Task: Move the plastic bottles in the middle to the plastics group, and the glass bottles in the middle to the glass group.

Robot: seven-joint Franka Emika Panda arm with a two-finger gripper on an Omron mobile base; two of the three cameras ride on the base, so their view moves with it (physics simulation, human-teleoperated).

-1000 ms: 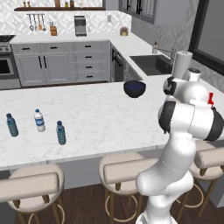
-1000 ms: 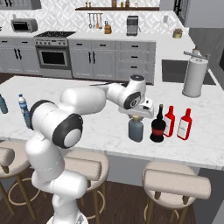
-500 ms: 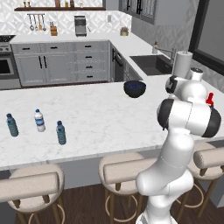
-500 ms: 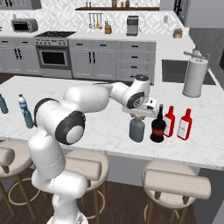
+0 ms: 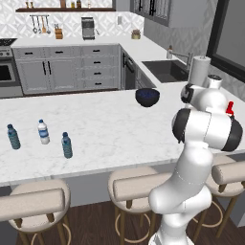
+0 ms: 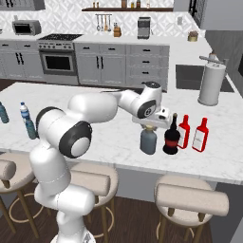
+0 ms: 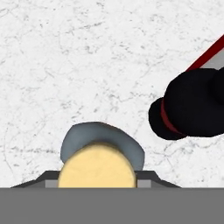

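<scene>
My gripper (image 6: 151,126) is shut on the tan cap of the grey-blue stout bottle (image 6: 148,141), which stands upright on the counter. Just to its right stands the black round-bellied bottle (image 6: 171,138), close beside the two red bottles (image 6: 184,132) (image 6: 200,135) of the glass group. From the hand, the tan cap (image 7: 96,168) sits low in the middle, with the black bottle (image 7: 192,107) to its right. Far to the left stand the bluish plastic bottle (image 5: 67,145), the white-clear one (image 5: 43,131) and the teal one (image 5: 13,136).
A dark blue bowl (image 5: 147,96) rests mid-counter toward the sink side. A tall white paper-towel roll (image 6: 211,80) stands behind the red bottles. Stools (image 6: 190,199) line the counter's near edge. The sink (image 5: 165,69) lies beyond.
The wrist has edged slightly to the right, toward the black bottle. The grey-blue bottle has stayed almost where it was, and the grip is unchanged.
</scene>
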